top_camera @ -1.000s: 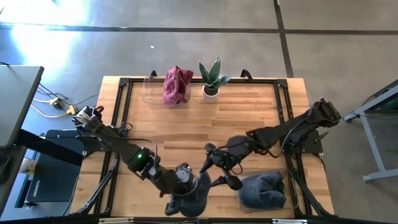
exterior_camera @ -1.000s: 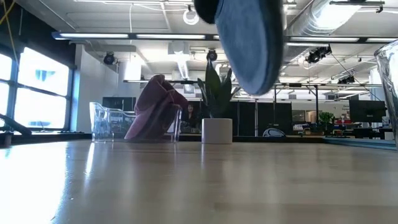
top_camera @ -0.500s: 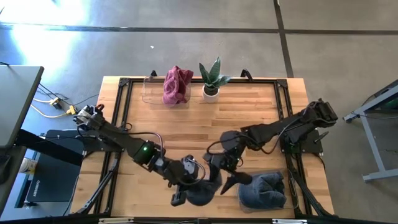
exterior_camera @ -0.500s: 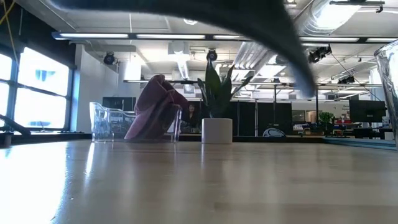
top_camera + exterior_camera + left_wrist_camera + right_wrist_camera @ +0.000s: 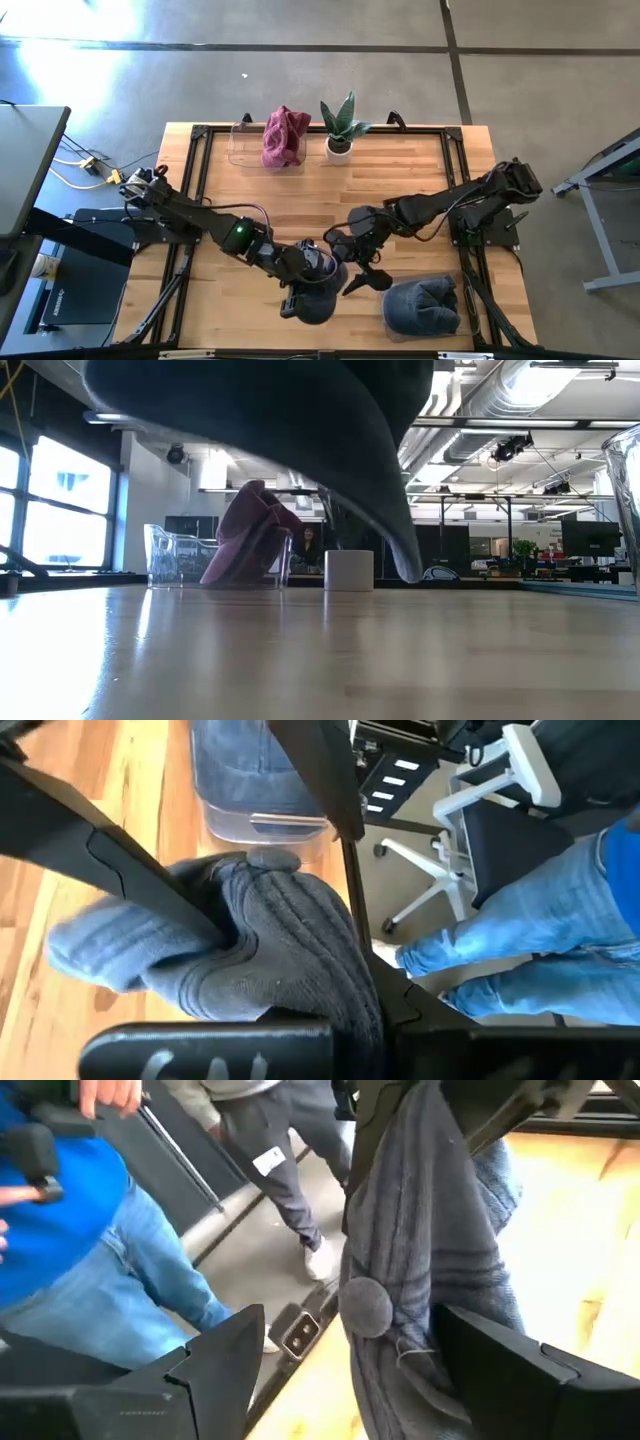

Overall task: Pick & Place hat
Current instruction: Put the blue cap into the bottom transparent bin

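Observation:
A dark grey-blue fabric hat with a small button on top hangs over the near middle of the table. My left gripper is shut on it. In the low view the hat fills the top of the picture, clear of the tabletop. My right gripper is open just right of the hat. In the right wrist view its two fingers stand on either side of the hanging hat. I cannot tell whether they touch it. My left gripper pinches a bunched fold of the hat's fabric body between its two fingers, coming slanting from the table's left. The hat hangs below the fingers, lifted clear of the table, its brim lowest.
A clear bin of blue hats stands at the near right. A clear bin with a maroon cloth and a small potted plant stand at the far edge. People's legs show beyond the table.
My left gripper has carried the hat toward the far edge, up to my right gripper. My right gripper has come toward the hat, and its open fingers now flank it. The hat stays lifted clear.

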Controlling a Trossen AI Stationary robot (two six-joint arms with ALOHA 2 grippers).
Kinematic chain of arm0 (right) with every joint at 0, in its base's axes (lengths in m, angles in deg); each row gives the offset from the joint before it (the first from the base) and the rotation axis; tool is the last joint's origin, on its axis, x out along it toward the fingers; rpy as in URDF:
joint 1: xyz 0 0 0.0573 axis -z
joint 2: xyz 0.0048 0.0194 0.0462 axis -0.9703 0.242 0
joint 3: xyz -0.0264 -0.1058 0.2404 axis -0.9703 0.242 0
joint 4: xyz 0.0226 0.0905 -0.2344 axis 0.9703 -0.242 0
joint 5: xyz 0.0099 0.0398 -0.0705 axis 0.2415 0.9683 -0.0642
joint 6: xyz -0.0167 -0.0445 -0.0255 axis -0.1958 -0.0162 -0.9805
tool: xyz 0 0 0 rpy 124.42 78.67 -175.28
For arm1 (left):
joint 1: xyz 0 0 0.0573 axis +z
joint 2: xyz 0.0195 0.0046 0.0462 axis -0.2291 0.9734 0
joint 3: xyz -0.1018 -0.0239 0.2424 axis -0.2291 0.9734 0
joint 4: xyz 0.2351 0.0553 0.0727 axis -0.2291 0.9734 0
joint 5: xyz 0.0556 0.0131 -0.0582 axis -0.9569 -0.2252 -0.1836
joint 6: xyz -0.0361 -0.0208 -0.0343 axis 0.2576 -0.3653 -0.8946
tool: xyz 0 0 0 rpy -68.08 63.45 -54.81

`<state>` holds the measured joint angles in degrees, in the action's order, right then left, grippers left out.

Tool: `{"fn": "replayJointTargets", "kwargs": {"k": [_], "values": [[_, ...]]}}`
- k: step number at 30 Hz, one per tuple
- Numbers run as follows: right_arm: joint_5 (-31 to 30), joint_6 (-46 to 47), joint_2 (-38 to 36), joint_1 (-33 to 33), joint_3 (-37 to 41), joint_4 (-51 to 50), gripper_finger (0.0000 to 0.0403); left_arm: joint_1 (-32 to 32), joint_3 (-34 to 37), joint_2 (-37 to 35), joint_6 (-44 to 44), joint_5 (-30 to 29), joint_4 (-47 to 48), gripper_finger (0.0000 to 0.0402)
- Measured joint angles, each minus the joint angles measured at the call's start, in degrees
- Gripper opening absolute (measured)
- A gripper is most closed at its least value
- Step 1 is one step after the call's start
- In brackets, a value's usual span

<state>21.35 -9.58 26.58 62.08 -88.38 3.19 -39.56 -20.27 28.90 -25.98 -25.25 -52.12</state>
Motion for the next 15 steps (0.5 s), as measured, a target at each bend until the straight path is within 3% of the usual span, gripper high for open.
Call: {"fn": "replayJointTargets", "kwargs": {"k": [4, 11, 15], "values": [[1.5, -0.4, 0.0, 0.5, 0.0, -0.7, 0.0291, 0.7, 0.0, 0.0, 1.0, 1.5, 0.2, 0.0003], [15.2, 4.6, 0.0, 3.2, 0.0, -1.4, 0.0273, 0.8, 0.0, 0.0, 4.1, 7.3, -0.5, 0.0003], [7.2, 6.2, -0.4, 4.6, 0.0, -6.5, 0.0265, 0.7, 0.0, 0.0, 5.6, 8.1, -1.0, 0.0003]]}}
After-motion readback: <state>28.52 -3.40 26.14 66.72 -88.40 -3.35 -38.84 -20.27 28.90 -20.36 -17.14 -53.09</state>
